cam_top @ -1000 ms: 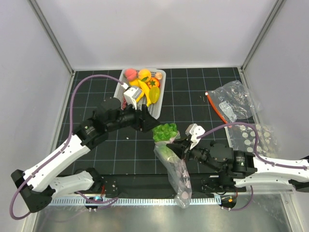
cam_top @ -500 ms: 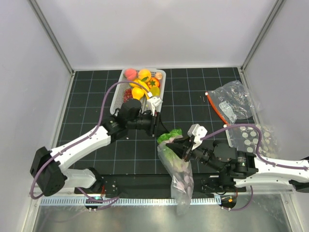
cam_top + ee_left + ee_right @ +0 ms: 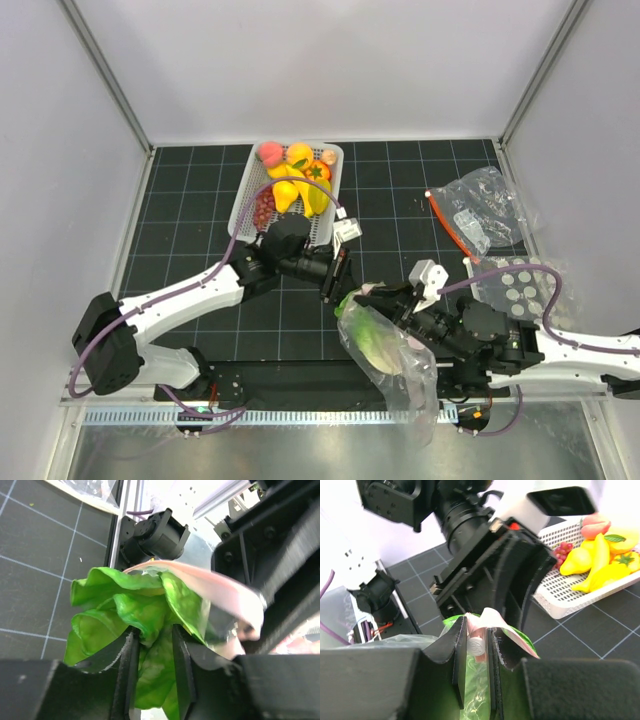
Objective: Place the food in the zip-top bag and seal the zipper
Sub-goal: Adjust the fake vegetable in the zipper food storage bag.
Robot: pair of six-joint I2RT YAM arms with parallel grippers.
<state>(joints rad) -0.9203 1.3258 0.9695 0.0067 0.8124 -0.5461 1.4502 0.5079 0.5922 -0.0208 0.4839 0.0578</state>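
**gridfan:** Cabbage (image 3: 140,610) status, anyone? Where is it compared to the basket (image 3: 338,160)?

**yam_watcher:** It's on the near side of the basket, a bit to the right, partly inside the mouth of the zip-top bag (image 3: 405,372). Some green leaves poke out at the opening and the rest shows through the clear plastic. The left pincer (image 3: 153,632) is part open at it, one finger on each side of a leaf fold. Its own wrist cam shows that pretty clearly.

**gridfan:** And the other arm?

**yam_watcher:** The right pincer (image 3: 477,630) is clenched on the bag's mouth edge, pinching the plastic right at the zipper (image 3: 220,582). The zipper looks like a pale pinkish strip arching over the cabbage. The mouth is open, not pressed together. The two pincers sit just beside each other there, near the basket's front edge. The bag's closed end trails away from the basket toward the arm bases, past the near edge of the counter (image 3: 190,190).

**gridfan:** Rest of the food?

**yam_watcher:** All in the basket. The peach (image 3: 270,152) is in its far left corner and the banana (image 3: 596,562) is in the middle among other yellow pieces. The orange-red fruit (image 3: 320,171) is toward its right side and the grapes (image 3: 263,207) are near left. Well off to the right of the basket lies an undotted bag (image 3: 480,205) with an orange-red strip.
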